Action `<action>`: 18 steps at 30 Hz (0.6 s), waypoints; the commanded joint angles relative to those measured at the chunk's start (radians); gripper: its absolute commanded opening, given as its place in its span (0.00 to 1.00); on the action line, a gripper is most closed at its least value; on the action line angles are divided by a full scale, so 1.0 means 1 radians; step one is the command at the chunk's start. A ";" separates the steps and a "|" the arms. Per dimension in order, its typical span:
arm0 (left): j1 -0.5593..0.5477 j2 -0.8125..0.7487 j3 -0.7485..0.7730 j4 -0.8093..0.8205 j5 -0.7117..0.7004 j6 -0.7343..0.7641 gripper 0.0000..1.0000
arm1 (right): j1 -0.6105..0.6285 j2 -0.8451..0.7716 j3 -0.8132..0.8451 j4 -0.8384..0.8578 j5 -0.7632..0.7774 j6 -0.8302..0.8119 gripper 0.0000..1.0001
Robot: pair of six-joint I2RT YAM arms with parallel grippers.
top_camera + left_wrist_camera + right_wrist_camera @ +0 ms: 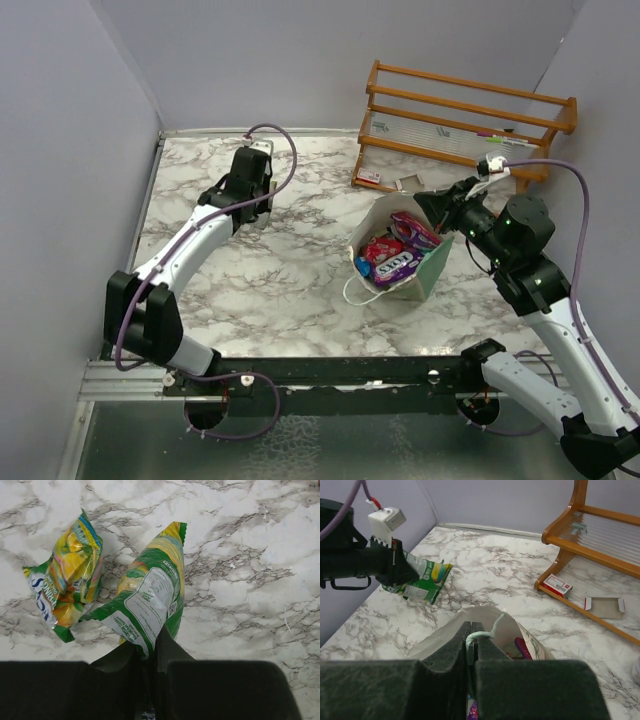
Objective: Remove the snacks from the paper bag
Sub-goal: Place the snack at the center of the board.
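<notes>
The pale green paper bag [434,272] stands open right of the table's middle, with red-pink [381,250] and purple [416,233] snacks inside. My right gripper [428,205] is at the bag's far rim. In the right wrist view it [472,630] is shut on the bag's cord handle [490,631], above the white inside wall [445,635]. My left gripper [250,205] is over the far left of the table. It [150,647] is shut on the end of a green-yellow packet [150,597], whose other end hangs over the marble. A second yellow-green packet [65,587] lies beside it.
A wooden slatted rack [470,120] stands at the back right. A white-and-red card box [557,585] and a flat card [605,605] lie at its foot. Grey walls close in the left, back and right of the marble table [260,280].
</notes>
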 commanded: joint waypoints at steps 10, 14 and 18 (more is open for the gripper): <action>0.178 0.135 0.027 0.050 0.131 -0.024 0.60 | 0.005 -0.047 -0.038 0.079 -0.261 -0.095 0.02; 0.178 0.031 -0.036 0.093 0.247 -0.028 0.77 | 0.005 -0.054 -0.071 0.083 -0.424 -0.170 0.02; 0.170 -0.128 -0.100 0.175 0.437 -0.055 0.88 | 0.005 -0.079 -0.104 0.105 -0.479 -0.162 0.02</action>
